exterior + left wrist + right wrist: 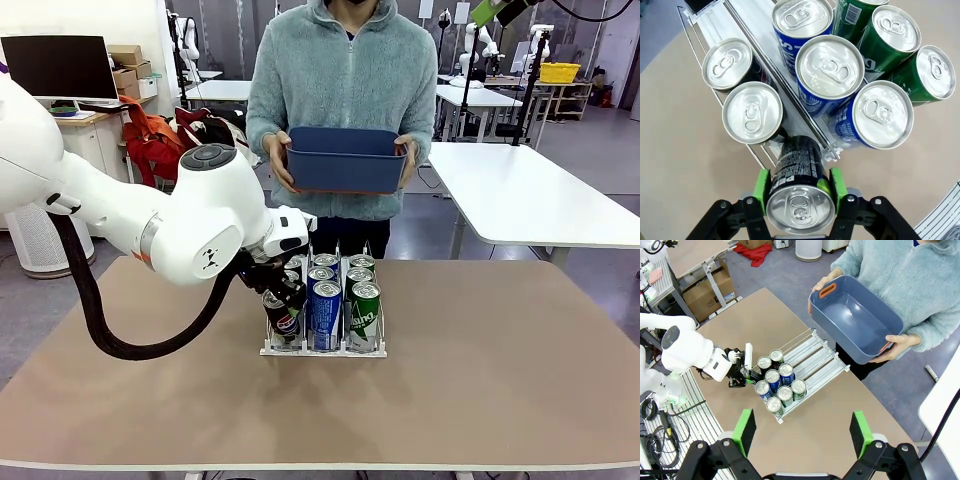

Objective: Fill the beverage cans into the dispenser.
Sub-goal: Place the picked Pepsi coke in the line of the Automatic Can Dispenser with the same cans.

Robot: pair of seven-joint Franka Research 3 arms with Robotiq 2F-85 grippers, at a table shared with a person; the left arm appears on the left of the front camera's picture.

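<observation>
Dark can [801,192] between left hand [800,187] pads (touching).

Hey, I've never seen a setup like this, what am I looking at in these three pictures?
Two white robot arms share a table with a person, who holds an empty blue bin.

One picture looks across the table; the other two come from cameras on each arm's wrist.

On the table stands a wire rack, the dispenser, loaded with blue, green and dark drink cans.

The left pincer has its green pads either side of a dark can at the rack's end; its grip looks loose. The right pincer hangs open, high above.
</observation>
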